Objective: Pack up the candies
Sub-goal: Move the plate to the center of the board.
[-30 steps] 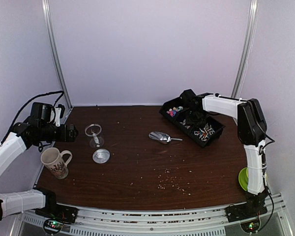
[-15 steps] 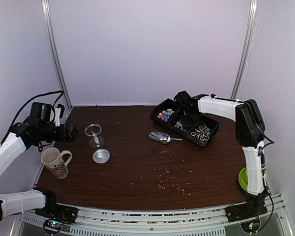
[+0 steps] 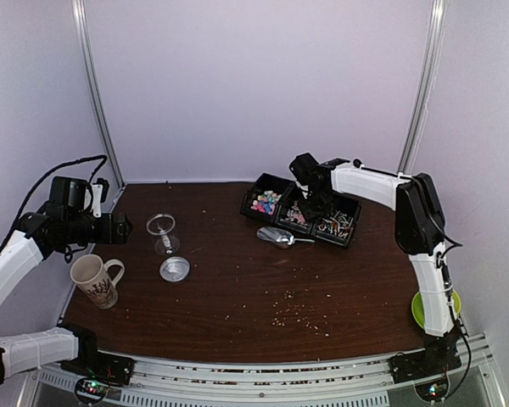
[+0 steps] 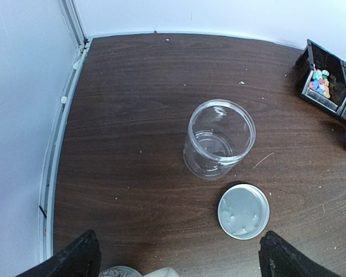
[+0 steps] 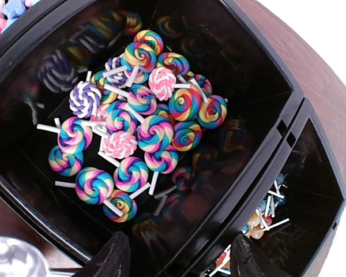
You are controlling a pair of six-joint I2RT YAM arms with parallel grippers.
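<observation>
The candies (image 3: 263, 203) are small pink, yellow, blue and green sweets in the left compartment of a black three-part tray (image 3: 246, 210). They also show in the left wrist view (image 4: 320, 83) and at the right wrist view's top left corner (image 5: 6, 8). My right gripper (image 3: 310, 199) is open, down in the tray's middle compartment over swirled lollipops (image 5: 127, 133), its fingers (image 5: 109, 257) wide apart across the tray's divider (image 5: 277, 150). My left gripper (image 3: 119, 227) is open and empty, hovering left of a clear open jar (image 3: 162, 233).
The jar's silver lid (image 3: 175, 269) lies in front of the jar (image 4: 219, 138). A metal scoop (image 3: 277, 236) lies just in front of the tray. A patterned mug (image 3: 95, 280) stands at the left. A green object (image 3: 421, 307) sits at the right edge. Pale crumbs dot the table.
My right gripper has swept left and the black tray has slid left with it, turning a little, toward the scoop. The left arm has barely moved.
</observation>
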